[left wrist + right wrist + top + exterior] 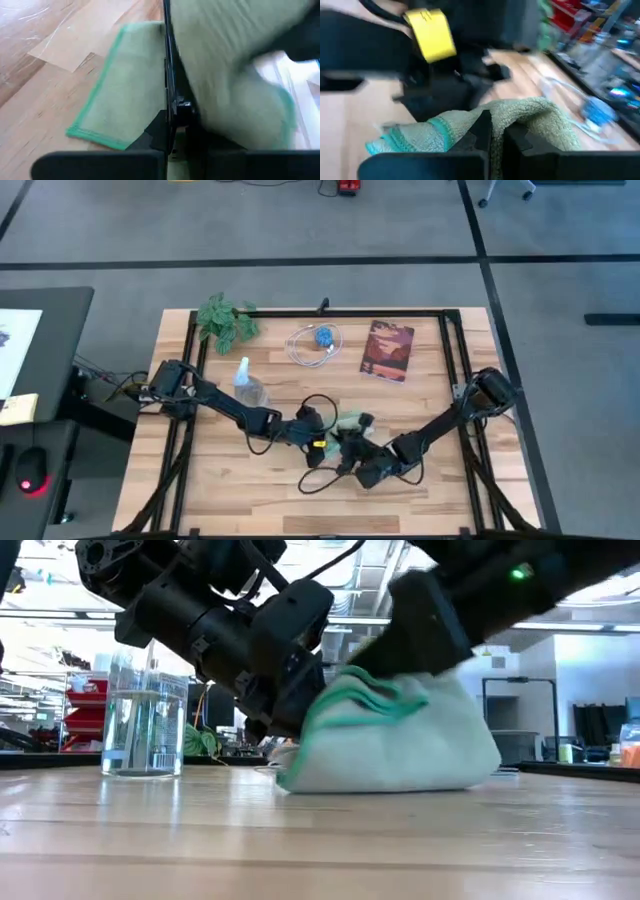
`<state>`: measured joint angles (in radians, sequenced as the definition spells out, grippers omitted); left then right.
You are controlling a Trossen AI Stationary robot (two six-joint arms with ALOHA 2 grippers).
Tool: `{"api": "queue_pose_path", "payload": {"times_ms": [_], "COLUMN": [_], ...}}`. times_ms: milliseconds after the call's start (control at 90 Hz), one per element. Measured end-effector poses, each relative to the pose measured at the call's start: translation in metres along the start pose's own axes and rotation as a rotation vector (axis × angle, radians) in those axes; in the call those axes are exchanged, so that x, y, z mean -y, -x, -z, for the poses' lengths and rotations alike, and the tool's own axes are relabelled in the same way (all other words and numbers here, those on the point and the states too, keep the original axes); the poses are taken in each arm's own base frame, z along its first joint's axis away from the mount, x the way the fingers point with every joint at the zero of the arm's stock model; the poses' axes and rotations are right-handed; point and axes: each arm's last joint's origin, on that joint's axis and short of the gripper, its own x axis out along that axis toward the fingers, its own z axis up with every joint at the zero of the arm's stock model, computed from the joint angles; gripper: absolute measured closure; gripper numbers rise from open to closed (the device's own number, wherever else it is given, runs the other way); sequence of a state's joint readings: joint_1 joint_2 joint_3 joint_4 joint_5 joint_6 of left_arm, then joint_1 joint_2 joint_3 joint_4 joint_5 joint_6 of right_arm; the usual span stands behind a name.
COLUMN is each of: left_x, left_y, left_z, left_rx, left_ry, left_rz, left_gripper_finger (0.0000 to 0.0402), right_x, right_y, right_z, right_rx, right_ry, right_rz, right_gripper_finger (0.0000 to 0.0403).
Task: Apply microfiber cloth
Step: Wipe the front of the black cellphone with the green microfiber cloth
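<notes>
Microfiber cloth (400,745) — between both grippers

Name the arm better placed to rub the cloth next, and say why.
Right, probably: the right gripper is shut on the microfiber cloth from above. The left gripper is holding a thin, flat black object.

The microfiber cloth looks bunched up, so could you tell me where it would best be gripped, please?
Probably the raised fold on top of the microfiber cloth, taken from above: it sits bunched in a mound on the table, its edges lying flat against the wood.
</notes>
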<state>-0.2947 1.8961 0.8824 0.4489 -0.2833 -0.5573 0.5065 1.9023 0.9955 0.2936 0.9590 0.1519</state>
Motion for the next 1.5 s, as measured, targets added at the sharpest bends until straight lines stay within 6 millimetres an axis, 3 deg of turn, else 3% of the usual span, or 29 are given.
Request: {"api": "queue_pose_path", "payload": {"times_ms": [389, 667, 856, 1044, 1289, 1500], "left_x": [0.0, 0.0, 0.0, 0.0, -0.001, 0.001], "left_y": [0.0, 0.0, 0.0, 0.0, 0.0, 0.0], "left_z": [-0.001, -0.001, -0.001, -0.001, -0.003, -0.002], "left_rx": [0.015, 0.022, 0.015, 0.021, 0.032, 0.015], "left_ry": [-0.006, -0.009, -0.007, -0.01, -0.015, -0.022], "left_rz": [0.004, 0.001, -0.005, -0.003, -0.019, 0.005], "left_gripper_finger": [0.039, 0.039, 0.039, 0.039, 0.0391, 0.0391], "right_x": [-0.005, -0.003, -0.002, -0.003, 0.011, -0.001], "right_y": [0.012, 0.004, 0.003, 0.017, 0.04, 0.039], "right_z": [0.016, 0.005, 0.01, 0.029, 0.056, 0.046], "right_rx": [-0.093, -0.028, -0.076, -0.196, -0.341, -0.231], "right_ry": [0.15, 0.223, 0.222, 0.233, 0.218, 0.092], "right_rz": [-0.025, -0.038, -0.067, -0.045, 0.11, 0.08], "right_gripper_finger": [0.0403, 0.0403, 0.0403, 0.0403, 0.0403, 0.0403]}}
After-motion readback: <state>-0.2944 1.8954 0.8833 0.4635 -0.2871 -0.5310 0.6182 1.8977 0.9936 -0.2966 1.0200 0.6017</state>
